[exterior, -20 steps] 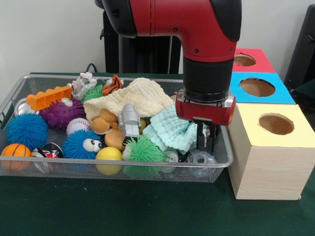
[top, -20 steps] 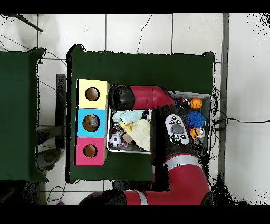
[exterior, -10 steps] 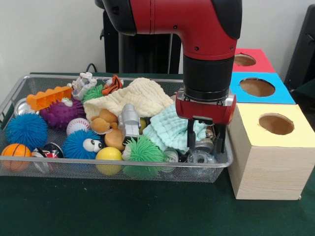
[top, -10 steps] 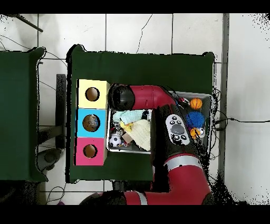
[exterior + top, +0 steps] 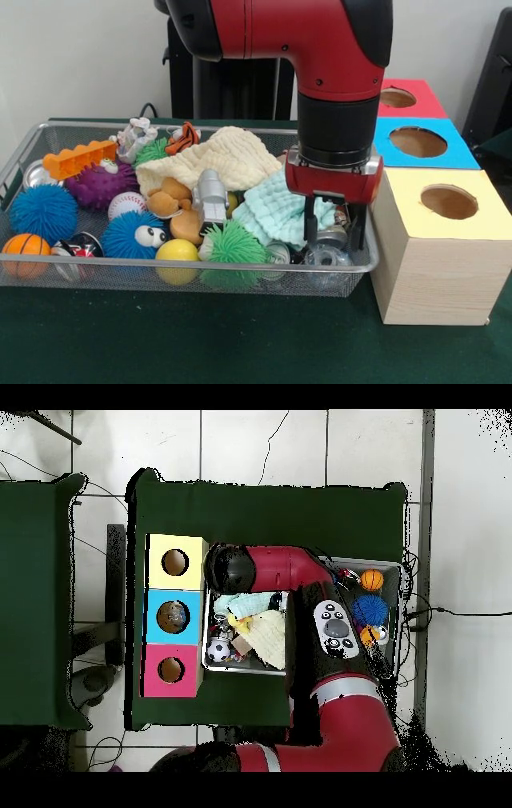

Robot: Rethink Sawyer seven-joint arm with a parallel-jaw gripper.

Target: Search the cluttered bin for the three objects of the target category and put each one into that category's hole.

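My gripper (image 5: 334, 228) sits low in the wire bin's (image 5: 364, 258) end nearest the boxes, its two black fingers (image 5: 309, 226) spread to either side of a small shiny metal can (image 5: 330, 237), not visibly pinching it; a clear ribbed plastic piece (image 5: 326, 258) lies just in front, against the mesh wall; the soft mint waffle cloth (image 5: 276, 210) touches the inner finger, and beyond it a cream knit cloth (image 5: 224, 159) drapes over the pile; further out are a spiky green ball (image 5: 233, 243), a smooth yellow ball (image 5: 177, 251), a fuzzy blue ball with eyes (image 5: 128, 233) and a small grey robot figure (image 5: 210, 198); room is tight, with the bin rim and the plain wooden yellow-topped box (image 5: 445, 250) just beside the outer finger; compared with a second ago, the fingers now stand wider apart and the can shows between them.
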